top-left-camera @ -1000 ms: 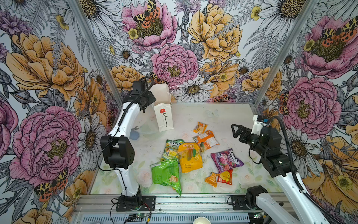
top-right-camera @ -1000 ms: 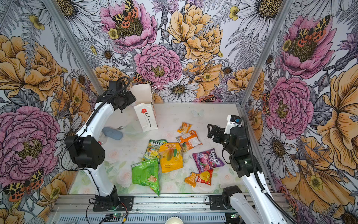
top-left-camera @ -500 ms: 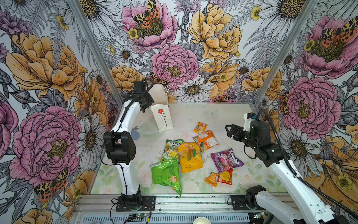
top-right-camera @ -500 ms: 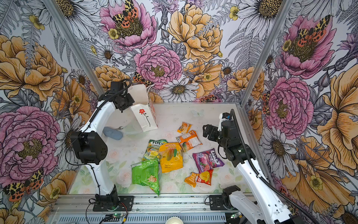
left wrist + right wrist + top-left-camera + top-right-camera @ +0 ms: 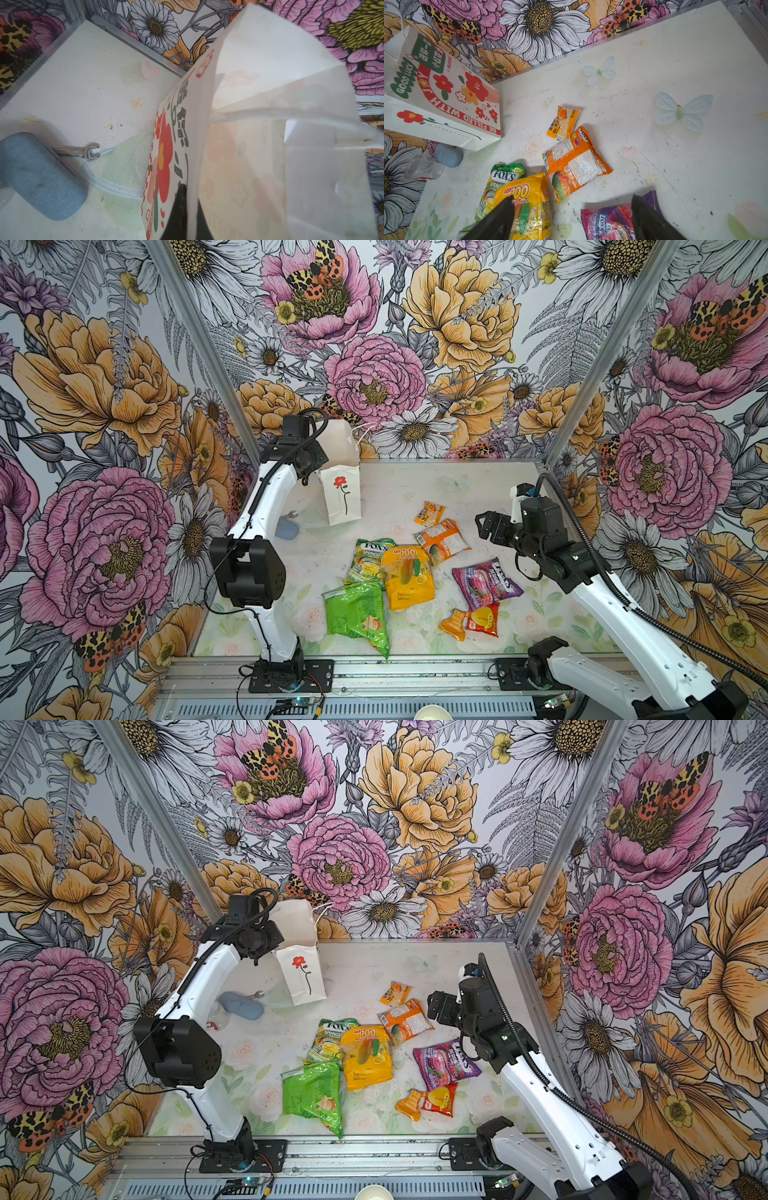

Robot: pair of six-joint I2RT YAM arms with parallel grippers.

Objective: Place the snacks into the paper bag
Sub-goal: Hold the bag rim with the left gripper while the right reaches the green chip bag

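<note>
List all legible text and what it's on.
"GOOD LUCK", "BE FILLED WITH JOY": paper bag
"FOX'S", "SPRING": green-yellow packet
"cocoaland", "LOT 100": yellow packet
"FOX'S", "BERRIES": purple packet
"FRUITS": orange packet
Chinese print on paper bag and small orange packet, other fine print: not readable here.

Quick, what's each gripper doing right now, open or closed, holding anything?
Left gripper: closed on the paper bag, at its rim.
Right gripper: open, holding nothing.

White paper bag [image 5: 340, 493], red flower on front, stands tilted at back left — glossy snacks [image 5: 407, 578] lie scattered on the counter [image 5: 457, 489] outside it.
</note>
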